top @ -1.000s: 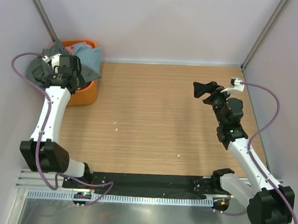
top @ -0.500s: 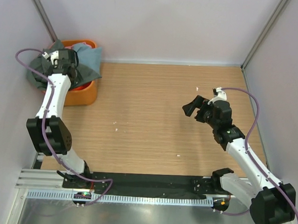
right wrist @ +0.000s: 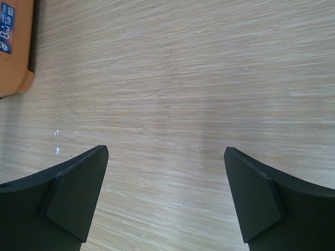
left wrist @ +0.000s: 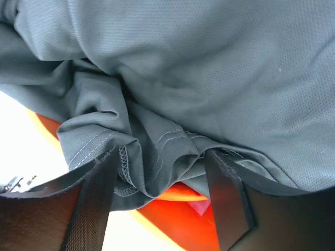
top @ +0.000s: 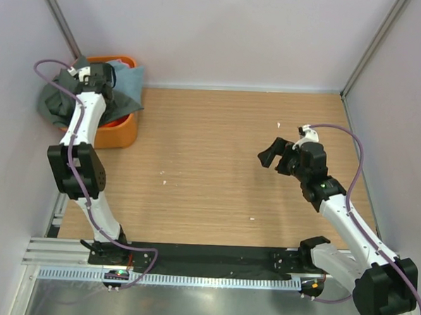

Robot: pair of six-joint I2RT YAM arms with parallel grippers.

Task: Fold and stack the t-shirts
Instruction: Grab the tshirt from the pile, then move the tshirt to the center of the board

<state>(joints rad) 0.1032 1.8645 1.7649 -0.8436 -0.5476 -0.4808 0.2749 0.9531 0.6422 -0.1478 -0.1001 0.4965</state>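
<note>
Over the far-left orange basket (top: 118, 133), the left gripper (left wrist: 159, 163) is hidden from above by its own wrist, while close up the dark grey t-shirt (left wrist: 209, 78) runs past three edges and bunches between the fingers (left wrist: 97, 188), so a pinch cannot be told.

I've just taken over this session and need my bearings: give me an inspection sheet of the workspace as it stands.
Surface: wooden table, no shirt laid out on it.
Job's things: dark grey t-shirt and light blue t-shirt heaped in the orange basket at the far left; none folded.
Clutter: a few white specks on the wood.
Grippers: left gripper at the basket, jaws apart around a bunched grey hem; right gripper above bare wood, jaws wide, holding nothing.
Cables: left purple cable loops beside the basket; right purple cable arcs over its arm; no snag seen.
Surroundings: pale walls, metal corner post.
</note>
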